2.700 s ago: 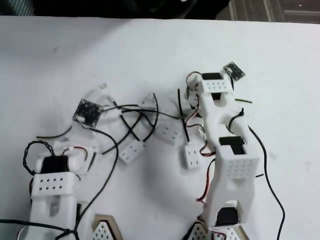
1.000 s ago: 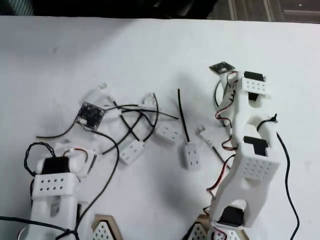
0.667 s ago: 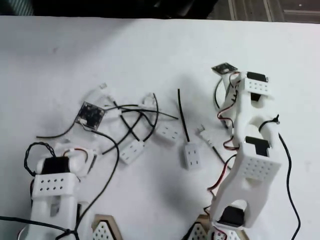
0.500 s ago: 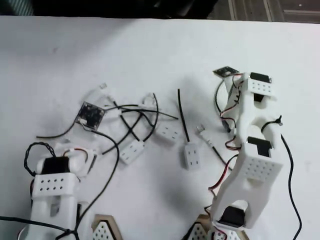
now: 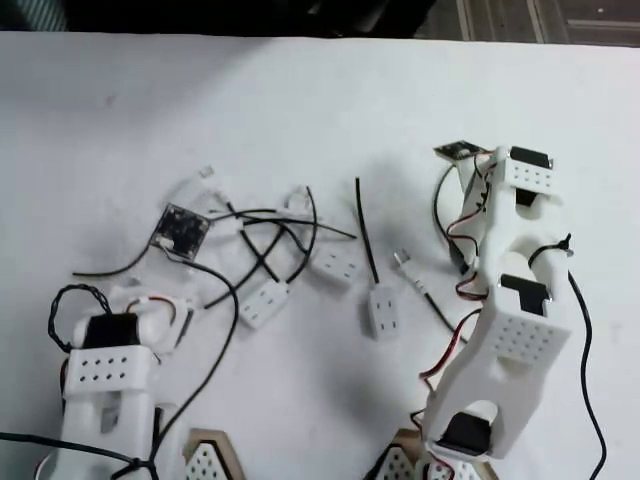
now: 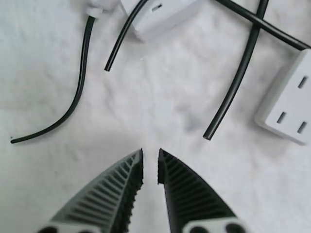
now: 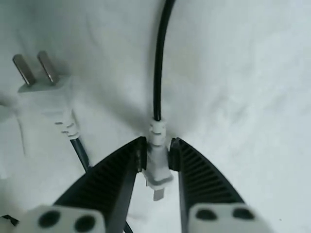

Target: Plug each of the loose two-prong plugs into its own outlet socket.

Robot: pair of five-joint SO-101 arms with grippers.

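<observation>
Right hand [image 7: 156, 145] is clamped on a white plug [image 7: 156, 167], squeezing it from both sides. Its black cord [image 7: 160, 58] runs away from the hand across the bench [image 7: 252, 73]. The metal end of the plug seems to point back toward the hand, not out in front.

Just beside it lies a second plug [image 7: 41, 82], flat on the bench with its two prongs showing. From above, this loose plug [image 5: 405, 262] sits between the right arm [image 5: 505, 330] and the closest socket block [image 5: 383, 310]. Two more socket blocks [image 5: 265, 300] lie further over, among crossed black cords.

Left hand [image 6: 149, 162] has its fingers almost together with nothing between them. It hangs low over bare bench, with a socket block [image 6: 291, 104] near it.

I think the step now is carrying the held plug to a socket. None of the plugs looks plugged in yet, so the job is only at its start. Next, the right hand likely needs to bring the plug over to the closest socket block. It must turn the prongs to face the slots, line them up and push straight. The block is light and may slide, so the left hand could hold it down.
</observation>
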